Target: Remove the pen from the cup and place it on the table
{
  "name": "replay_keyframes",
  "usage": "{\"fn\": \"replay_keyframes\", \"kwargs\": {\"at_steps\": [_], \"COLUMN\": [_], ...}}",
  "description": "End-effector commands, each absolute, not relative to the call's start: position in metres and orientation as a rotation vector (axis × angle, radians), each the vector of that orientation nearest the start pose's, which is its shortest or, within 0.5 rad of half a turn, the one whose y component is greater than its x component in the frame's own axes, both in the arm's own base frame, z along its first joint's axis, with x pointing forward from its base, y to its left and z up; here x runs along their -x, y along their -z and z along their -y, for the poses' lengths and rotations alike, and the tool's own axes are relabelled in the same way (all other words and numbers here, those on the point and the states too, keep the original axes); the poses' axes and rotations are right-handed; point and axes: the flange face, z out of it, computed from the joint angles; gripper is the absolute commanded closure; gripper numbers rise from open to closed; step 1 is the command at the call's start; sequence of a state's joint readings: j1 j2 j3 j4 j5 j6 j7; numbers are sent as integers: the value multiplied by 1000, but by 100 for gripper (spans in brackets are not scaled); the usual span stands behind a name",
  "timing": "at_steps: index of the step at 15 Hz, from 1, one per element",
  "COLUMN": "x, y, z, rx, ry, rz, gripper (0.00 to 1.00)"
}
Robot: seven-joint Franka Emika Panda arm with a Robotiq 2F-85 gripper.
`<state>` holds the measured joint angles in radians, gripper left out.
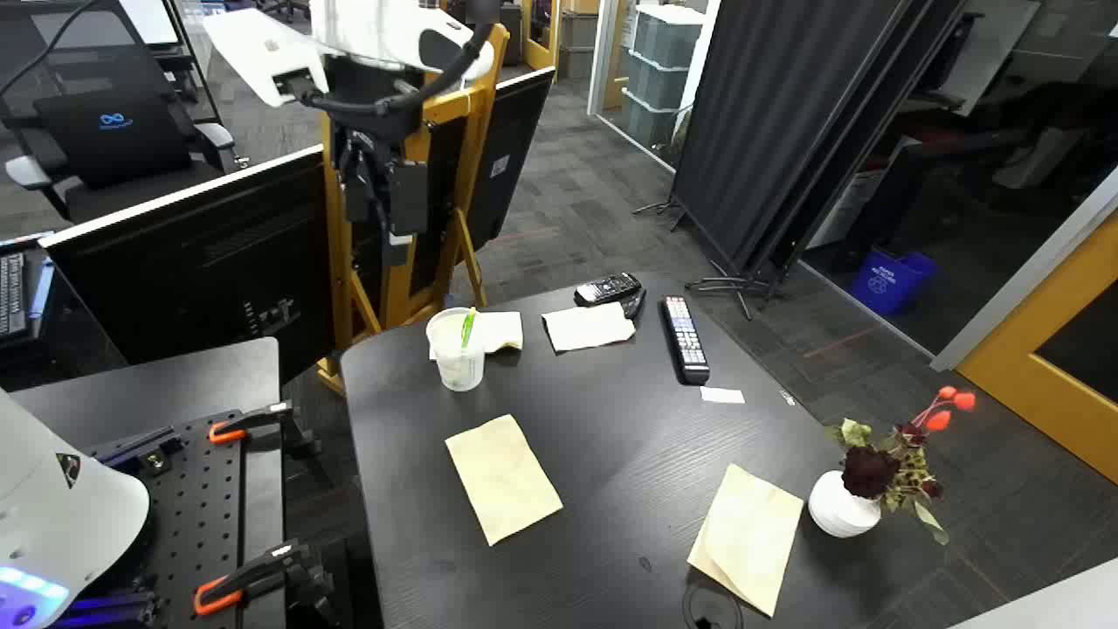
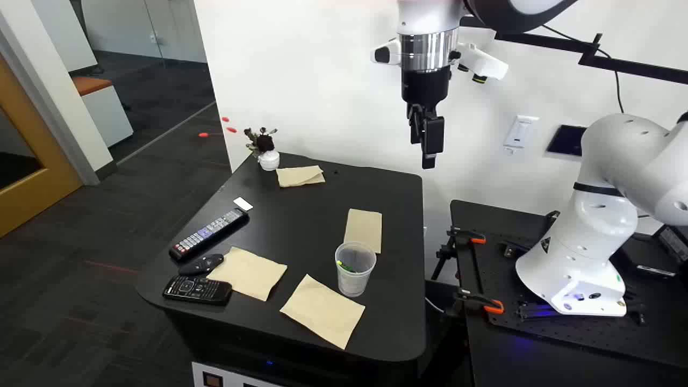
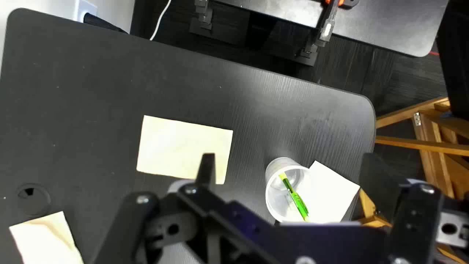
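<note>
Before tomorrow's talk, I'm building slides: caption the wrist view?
Beyond the open tool, a green pen leans in a translucent cup on the table.

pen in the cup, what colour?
The pen is bright green, yellow at one end; it shows best in the wrist view.

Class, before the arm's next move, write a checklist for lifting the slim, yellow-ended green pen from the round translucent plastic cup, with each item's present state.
1. Black claw open: ok; jaws stand wide apart in the wrist view.
2. Slim green pen inside the translucent plastic cup: ok, leaning.
3. Cup upright on the dark, flat-topped table: ok.
4. Claw lowered to the pen: not ok; it hangs well above cup level in both exterior views.
5. Cup base clear of the tan paper sheet nearest it: cannot tell, too close.
6. Pen end high enough above the rim to grip: cannot tell.
</note>
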<state>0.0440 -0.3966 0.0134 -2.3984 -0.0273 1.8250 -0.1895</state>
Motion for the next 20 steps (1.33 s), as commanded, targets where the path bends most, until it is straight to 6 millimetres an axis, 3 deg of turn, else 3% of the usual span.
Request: {"fn": "replay_keyframes", "kwargs": {"at_steps": [1,20], "x": [-405,-407], "y": [-450,-448], "z": [-21,-23], "rx": [3123,3125], "ry": [-283,-272], "rz": [399,407], "gripper": [0,0]}}
